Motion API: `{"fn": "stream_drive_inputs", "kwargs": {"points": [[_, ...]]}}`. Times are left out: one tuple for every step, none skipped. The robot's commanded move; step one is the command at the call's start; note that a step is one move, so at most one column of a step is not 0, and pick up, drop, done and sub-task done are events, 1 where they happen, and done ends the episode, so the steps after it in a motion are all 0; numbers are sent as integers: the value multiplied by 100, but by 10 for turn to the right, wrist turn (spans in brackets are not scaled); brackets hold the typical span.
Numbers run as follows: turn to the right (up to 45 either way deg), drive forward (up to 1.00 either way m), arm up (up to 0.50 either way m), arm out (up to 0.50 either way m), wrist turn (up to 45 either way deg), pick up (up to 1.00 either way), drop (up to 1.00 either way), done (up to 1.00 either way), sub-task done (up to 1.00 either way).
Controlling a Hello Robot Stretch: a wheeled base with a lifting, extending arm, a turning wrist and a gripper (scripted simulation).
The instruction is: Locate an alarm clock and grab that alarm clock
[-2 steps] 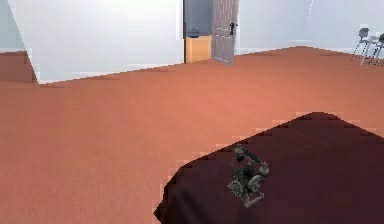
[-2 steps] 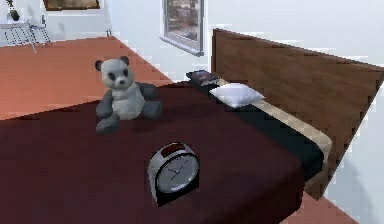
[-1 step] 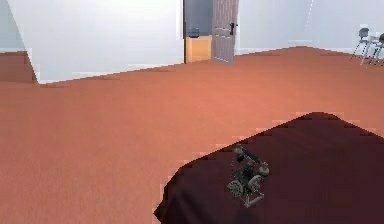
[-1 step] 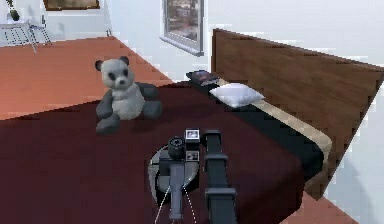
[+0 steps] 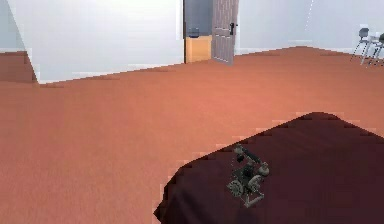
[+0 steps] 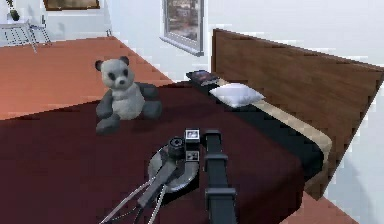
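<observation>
**Gripper at the bed, clock not yet certain**

The gripper [image 6: 140, 200] shows against the dark bed cover [image 6: 60, 160]. I cannot make out its far end, so I cannot tell whether it holds anything. Farther out from it sits one panda toy [image 6: 120, 93]. Past the arm [image 6: 218, 175] lies one white pillow [image 6: 237, 95], and beyond that one flat dark thing [image 6: 200, 76]. Where the alarm clock is I cannot say surely: one small dark grey thing [image 5: 247, 176] on the cover is my best guess. A clock should be light, stiff and smooth, so take it across the body, because the soft cover lets it tip
</observation>
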Motion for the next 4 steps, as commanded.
{"fn": "stream_drive_inputs", "kwargs": {"points": [[0,0,0,0,450,0,0,0,0],[0,0,0,0,450,0,0,0,0],[0,0,0,0,90,0,0,0,0],[0,0,-30,0,0,0,0,0,0]]}}
